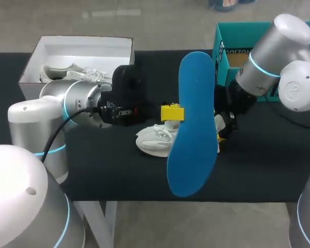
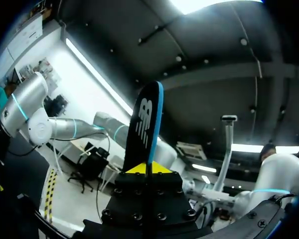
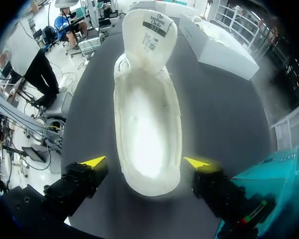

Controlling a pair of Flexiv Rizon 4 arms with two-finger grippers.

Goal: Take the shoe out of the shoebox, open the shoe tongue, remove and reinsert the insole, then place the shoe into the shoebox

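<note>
L jaws are pinched on the blue insole [image 1: 194, 124], gripping its edge abt mid-length. It hangs upright in the air over the middle of the surface [image 1: 119, 175], clear of the shoe. From the L wrist it rises edge-on straight out of the jaws [image 2: 145, 124].

The white shoe [image 3: 147, 124] lies at mid-surface. Its tongue [image 3: 149, 30] is folded back and the inside is bare. R jaws are wide open, tips either side of the heel, holding nothing.

Judged step: reinsert.
- Close R jaws on the heel first so the shoe can't skate.
- Tilt the insole flat, line it up w/ the shoe's long axis, feed the toe end in under the tongue, then press the heel down.
- Risk: the insole may buckle or snag on the collar.

The white shoebox [image 1: 88, 37] sits at the far L corner and a teal box [image 1: 222, 57] at the far R edge.
</note>
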